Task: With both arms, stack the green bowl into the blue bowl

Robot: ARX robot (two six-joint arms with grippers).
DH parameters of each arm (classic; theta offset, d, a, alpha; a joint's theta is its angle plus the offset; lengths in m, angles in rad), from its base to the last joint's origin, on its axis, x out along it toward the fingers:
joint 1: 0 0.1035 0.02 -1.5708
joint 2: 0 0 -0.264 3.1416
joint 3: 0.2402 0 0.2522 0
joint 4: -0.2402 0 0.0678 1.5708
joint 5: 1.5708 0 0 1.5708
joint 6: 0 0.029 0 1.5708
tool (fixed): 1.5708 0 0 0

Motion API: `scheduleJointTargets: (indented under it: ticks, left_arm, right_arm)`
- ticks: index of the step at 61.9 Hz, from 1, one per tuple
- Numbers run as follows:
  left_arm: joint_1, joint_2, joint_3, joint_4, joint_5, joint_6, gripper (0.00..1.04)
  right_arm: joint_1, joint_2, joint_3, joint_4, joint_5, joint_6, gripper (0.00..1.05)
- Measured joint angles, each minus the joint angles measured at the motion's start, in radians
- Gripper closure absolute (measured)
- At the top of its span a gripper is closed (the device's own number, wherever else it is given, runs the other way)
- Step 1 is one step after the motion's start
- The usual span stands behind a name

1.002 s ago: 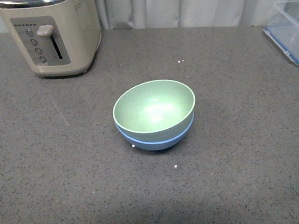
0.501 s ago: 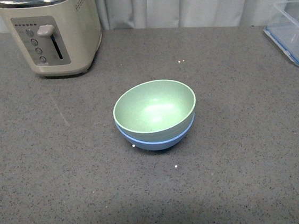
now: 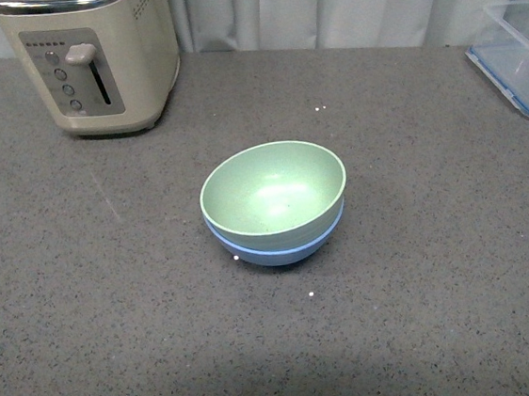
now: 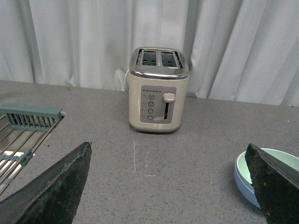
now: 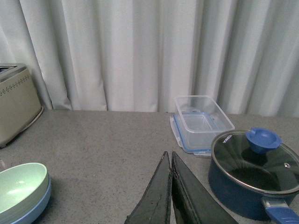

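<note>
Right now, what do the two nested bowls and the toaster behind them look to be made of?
The pale green round bowl and the light blue round bowl under it look like matte plastic: dull, soft glare. The cream toaster looks like plastic with a shiny metal top.

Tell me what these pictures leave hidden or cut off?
- Blue bowl interior: front view, covered by the nested green bowl.
- Toaster top: front view, cut by the edge.
- Pot handle: right wrist view, runs off frame.
- Rack: left wrist view, mostly off frame.

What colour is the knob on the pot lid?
Blue; the knob on the glass lid shows only in the right wrist view.
</note>
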Motion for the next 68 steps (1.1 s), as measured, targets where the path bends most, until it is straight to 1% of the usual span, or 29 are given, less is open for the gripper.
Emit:
scheduleJointTargets:
  ticks: [2, 7, 33, 34, 39, 40, 42, 49, 52, 59, 61, 65, 68]
  left_arm:
    - [0.0, 0.0, 0.0, 0.0, 0.0, 0.0, 0.06]
    - [0.0, 0.0, 0.0, 0.0, -0.001, 0.0, 0.06]
    - [0.0, 0.0, 0.0, 0.0, 0.001, 0.0, 0.06]
    - [0.0, 0.0, 0.0, 0.0, 0.002, 0.0, 0.06]
    - [0.0, 0.0, 0.0, 0.0, 0.001, 0.0, 0.06]
    - [0.0, 0.0, 0.0, 0.0, 0.001, 0.0, 0.06]
    - [0.0, 0.0, 0.0, 0.0, 0.002, 0.0, 0.06]
    - [0.0, 0.0, 0.0, 0.0, 0.001, 0.0, 0.06]
    - [0.0, 0.0, 0.0, 0.0, 0.001, 0.0, 0.06]
    - [0.0, 0.0, 0.0, 0.0, 0.002, 0.0, 0.06]
    - [0.0, 0.0, 0.0, 0.0, 0.001, 0.0, 0.06]
    - [0.0, 0.0, 0.0, 0.0, 0.002, 0.0, 0.06]
    - [0.0, 0.0, 0.0, 0.0, 0.002, 0.0, 0.06]
  right_arm:
    - [0.0, -0.01, 0.0, -0.011, 0.0, 0.0, 1.04]
    - [0.0, -0.14, 0.0, -0.175, -0.001, 0.0, 1.04]
    - [0.0, -0.175, 0.0, -0.184, -0.003, 0.0, 1.04]
    - [0.0, -0.175, 0.0, -0.184, -0.003, -0.002, 1.02]
    - [0.0, -0.175, 0.0, -0.184, -0.003, -0.001, 0.83]
    - [0.0, -0.175, 0.0, -0.184, -0.003, -0.001, 0.81]
    - [0.0, -0.175, 0.0, -0.184, -0.003, -0.001, 0.74]
    - [0.0, -0.175, 0.0, -0.184, -0.003, -0.001, 0.43]
    - [0.0, -0.175, 0.0, -0.184, -0.003, -0.001, 0.36]
    - [0.0, -0.175, 0.0, -0.184, -0.003, -0.001, 0.09]
    - [0.0, -0.175, 0.0, -0.184, -0.003, 0.0, 0.07]
    - [0.0, -0.175, 0.0, -0.184, -0.003, 0.0, 0.1]
    - [0.0, -0.175, 0.0, -0.184, -0.003, 0.0, 0.09]
